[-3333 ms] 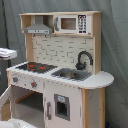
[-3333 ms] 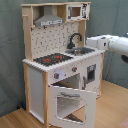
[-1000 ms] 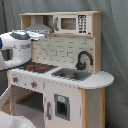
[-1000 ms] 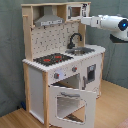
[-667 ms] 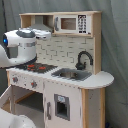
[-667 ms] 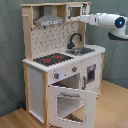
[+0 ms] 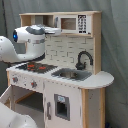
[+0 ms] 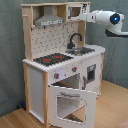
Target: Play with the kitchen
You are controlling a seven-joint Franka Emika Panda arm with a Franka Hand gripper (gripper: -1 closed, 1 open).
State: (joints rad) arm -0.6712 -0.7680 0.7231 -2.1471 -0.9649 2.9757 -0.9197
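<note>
Nearest us, the kitchen (image 8: 60, 70) stands on the floor, oven door (image 8: 70, 102) hanging open. Farther up, we see the gripper (image 8: 80, 18) by the microwave cabinet (image 8: 74, 11); we cannot tell its finger state. Risk: pushing harder may tip the kitchen.

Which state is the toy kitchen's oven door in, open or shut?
Open. In the second exterior view the oven door hangs swung out sideways from the kitchen, exposing the cavity behind.
</note>
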